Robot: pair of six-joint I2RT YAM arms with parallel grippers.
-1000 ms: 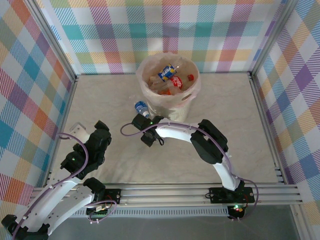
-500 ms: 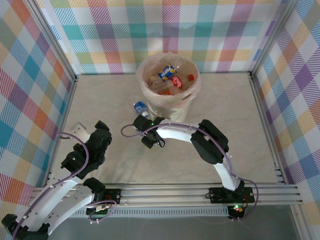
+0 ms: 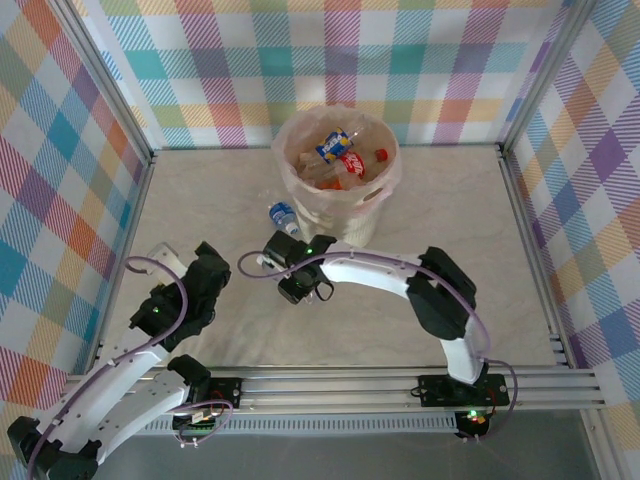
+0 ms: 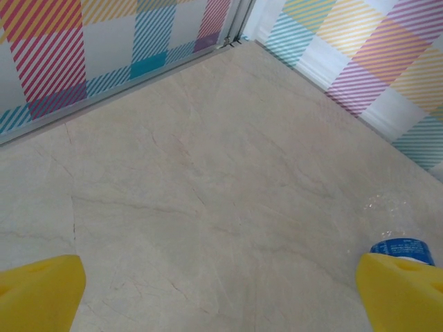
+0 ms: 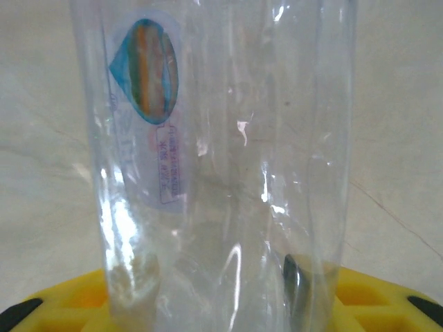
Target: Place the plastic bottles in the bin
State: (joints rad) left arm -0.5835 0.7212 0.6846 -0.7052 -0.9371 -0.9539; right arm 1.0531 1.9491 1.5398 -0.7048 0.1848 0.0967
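From above, the bin [image 3: 360,215] stands far-centre with plastic bottles [image 3: 340,155] inside; one clear bottle [image 3: 283,215] lies on the table [image 3: 480,230] just left of it, at the right gripper [image 3: 280,247]

Left wrist: the left gripper [image 4: 221,301] is spread wide and empty above the marble

Right wrist: the clear bottle [image 5: 221,166] looms close; the gripper grips it
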